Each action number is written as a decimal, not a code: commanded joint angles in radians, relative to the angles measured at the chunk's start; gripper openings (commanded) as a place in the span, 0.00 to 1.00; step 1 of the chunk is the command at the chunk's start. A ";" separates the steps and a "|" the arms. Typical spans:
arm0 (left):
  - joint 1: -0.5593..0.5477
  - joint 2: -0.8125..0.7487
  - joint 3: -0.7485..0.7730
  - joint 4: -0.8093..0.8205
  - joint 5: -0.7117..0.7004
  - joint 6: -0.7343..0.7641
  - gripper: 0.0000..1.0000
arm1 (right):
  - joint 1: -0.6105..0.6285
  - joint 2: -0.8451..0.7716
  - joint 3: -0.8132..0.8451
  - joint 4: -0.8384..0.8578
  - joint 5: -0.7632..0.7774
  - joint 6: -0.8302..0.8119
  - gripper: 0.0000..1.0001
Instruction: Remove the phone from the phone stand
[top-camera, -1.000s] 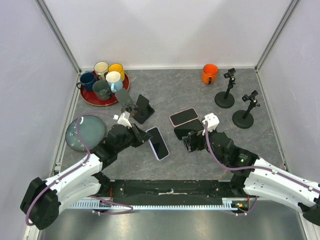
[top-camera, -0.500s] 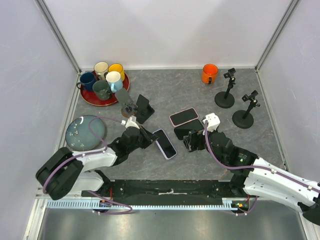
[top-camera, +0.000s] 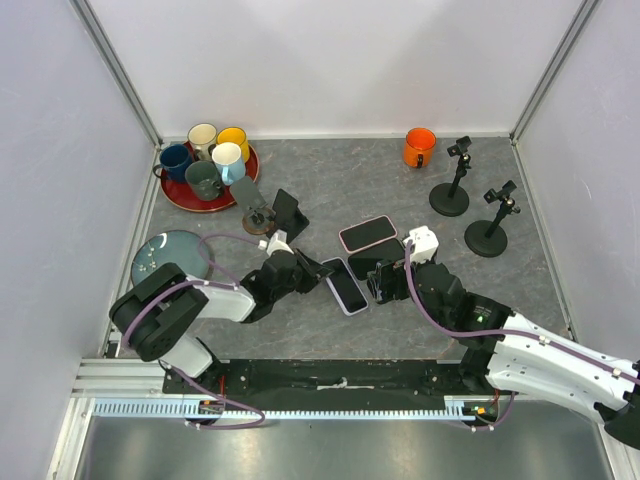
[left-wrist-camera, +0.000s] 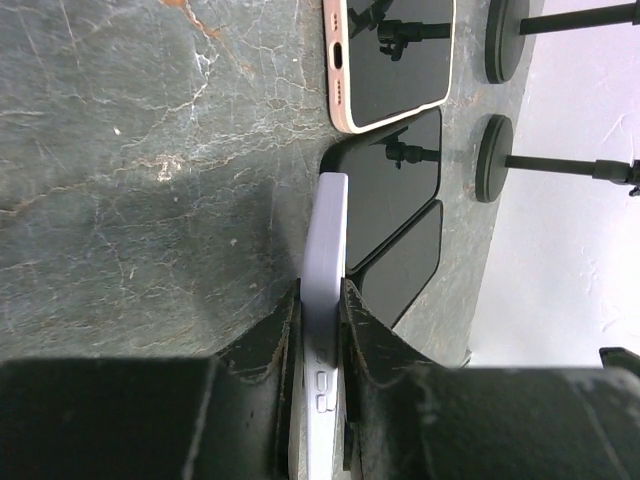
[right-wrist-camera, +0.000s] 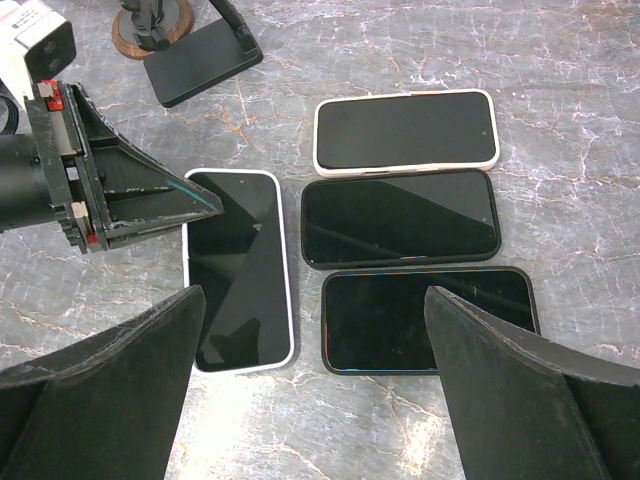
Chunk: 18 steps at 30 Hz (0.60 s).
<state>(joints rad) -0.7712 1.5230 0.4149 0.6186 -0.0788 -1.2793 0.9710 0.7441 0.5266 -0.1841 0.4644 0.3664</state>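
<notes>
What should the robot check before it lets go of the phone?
1. Phone off the phone stand: ok, the stand is empty.
2. Left gripper clamped on the lavender phone: ok.
3. Phone lying flat on the table: cannot tell.
4. Not touching the black phones: ok, a narrow gap shows.
5. Right gripper out of the way: ok, it is open above the phones and holds nothing.

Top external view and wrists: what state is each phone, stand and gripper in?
left gripper: shut on lavender phone
lavender phone: off the stand, held
right gripper: open, empty
phone stand: empty
pink phone: flat, screen up
middle black phone: flat, screen up
near black phone: flat, screen up
</notes>
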 joint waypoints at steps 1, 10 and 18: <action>-0.019 0.042 0.013 0.115 -0.042 -0.074 0.04 | -0.002 -0.003 0.032 0.008 0.023 -0.006 0.98; -0.023 0.065 -0.027 0.110 -0.058 -0.060 0.45 | 0.000 -0.014 0.039 -0.005 0.031 -0.009 0.98; -0.020 -0.042 -0.051 0.012 -0.122 0.052 0.82 | -0.002 0.020 0.075 -0.020 0.037 -0.026 0.98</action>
<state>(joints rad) -0.7887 1.5585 0.3740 0.6880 -0.1112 -1.3178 0.9710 0.7444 0.5308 -0.2058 0.4774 0.3618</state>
